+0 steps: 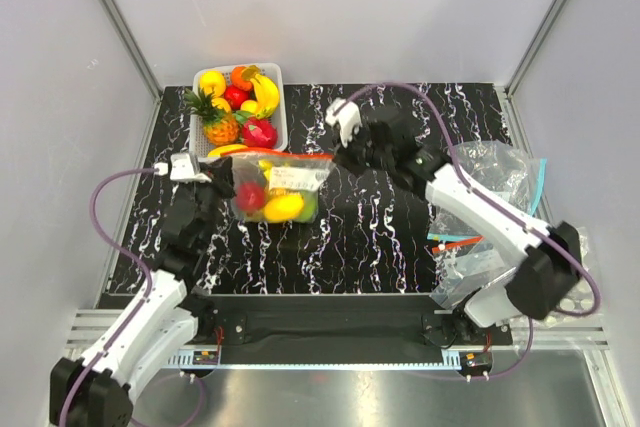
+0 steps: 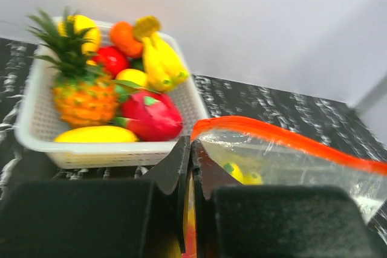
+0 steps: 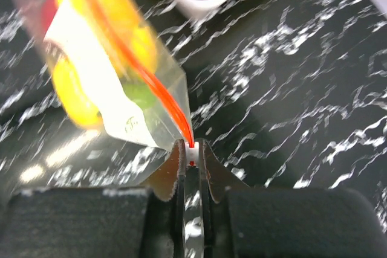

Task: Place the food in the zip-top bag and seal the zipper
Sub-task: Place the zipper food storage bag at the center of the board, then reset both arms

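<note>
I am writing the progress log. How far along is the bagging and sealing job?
Done: food lies inside the zip-top bag. In hand: the left fingers and right fingers pinch opposite ends of the zipper. Remaining: pressing it shut; whether it is already sealed cannot be seen.

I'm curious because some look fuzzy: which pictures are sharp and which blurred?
Top external: mostly sharp, right gripper blurred. Left wrist: basket fairly clear, left gripper up close soft. Right wrist: zip-top bag smeared, its food mere colour blobs, glare streaks on the table.
</note>
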### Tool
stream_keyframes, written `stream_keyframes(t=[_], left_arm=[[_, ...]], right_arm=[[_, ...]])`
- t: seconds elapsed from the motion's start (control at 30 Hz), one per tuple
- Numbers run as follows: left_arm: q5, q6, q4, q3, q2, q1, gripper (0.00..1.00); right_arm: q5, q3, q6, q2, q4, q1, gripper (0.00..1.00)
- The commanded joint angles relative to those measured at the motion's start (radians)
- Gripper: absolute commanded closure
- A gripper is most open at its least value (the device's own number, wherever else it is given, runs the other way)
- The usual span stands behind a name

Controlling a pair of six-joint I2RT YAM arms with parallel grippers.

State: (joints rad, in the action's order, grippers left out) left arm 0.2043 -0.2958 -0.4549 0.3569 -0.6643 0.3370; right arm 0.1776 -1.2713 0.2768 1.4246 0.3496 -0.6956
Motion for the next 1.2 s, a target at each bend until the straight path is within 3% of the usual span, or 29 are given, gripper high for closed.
stream_keyframes(t=[0.0,0.03,0.07,0.1,0.13,0.17,0.33,0.37,0.53,0.67,0.83,0.93,1.07,1.17], left_arm=[[0.135,0.063,-0.022,0.111,-0.066,-0.029,0.78],[0.148,0.06,-0.008,0.128,-0.089,-0.035,0.26],[0.197,0.052,0.024,0.148,-0.118,-0.036,0.17],[0.208,0.043,0.034,0.163,-0.118,-0.035,0.1],[0.205,0.047,0.032,0.16,-0.113,-0.035,0.02],[0.202,0.047,0.022,0.154,-0.083,-0.036,0.01],[0.146,0.02,0.125,0.175,0.017,-0.036,0.01],[0.112,-0.002,0.154,0.186,0.041,-0.035,0.01],[-0.049,-0.164,0.295,0.214,0.118,-0.035,0.01],[-0.19,-0.232,0.6,0.339,0.152,-0.036,0.01],[-0.292,-0.181,0.946,0.456,0.147,-0.036,0.01],[-0.334,-0.137,1.05,0.465,0.192,-0.035,0.01],[-0.329,-0.059,1.095,0.423,0.271,-0.035,0.01],[-0.272,-0.088,1.084,0.367,0.353,-0.035,0.01]], right_arm=[[-0.032,-0.126,-0.047,0.097,-0.155,0.027,0.9],[-0.052,-0.178,-0.059,0.117,-0.161,0.027,0.71],[-0.096,-0.201,-0.095,0.137,-0.162,0.027,0.2],[-0.116,-0.221,-0.114,0.163,-0.17,0.027,0.1],[-0.133,-0.243,-0.128,0.166,-0.179,0.027,0.06],[-0.163,-0.244,-0.139,0.168,-0.184,0.027,0.02],[-0.279,-0.16,-0.24,0.056,-0.244,0.027,0.0],[-0.353,-0.149,-0.325,0.034,-0.239,0.027,0.0],[-0.451,-0.05,-0.514,-0.159,-0.106,0.027,0.0],[-0.415,0.064,-0.628,-0.323,-0.003,0.027,0.0],[-0.483,0.283,-0.725,-0.613,0.069,0.027,0.0],[-0.529,0.363,-0.766,-0.745,0.159,0.027,0.0],[-0.552,0.437,-0.813,-0.864,0.25,0.027,0.0],[-0.555,0.487,-0.837,-0.95,0.281,0.027,0.0]])
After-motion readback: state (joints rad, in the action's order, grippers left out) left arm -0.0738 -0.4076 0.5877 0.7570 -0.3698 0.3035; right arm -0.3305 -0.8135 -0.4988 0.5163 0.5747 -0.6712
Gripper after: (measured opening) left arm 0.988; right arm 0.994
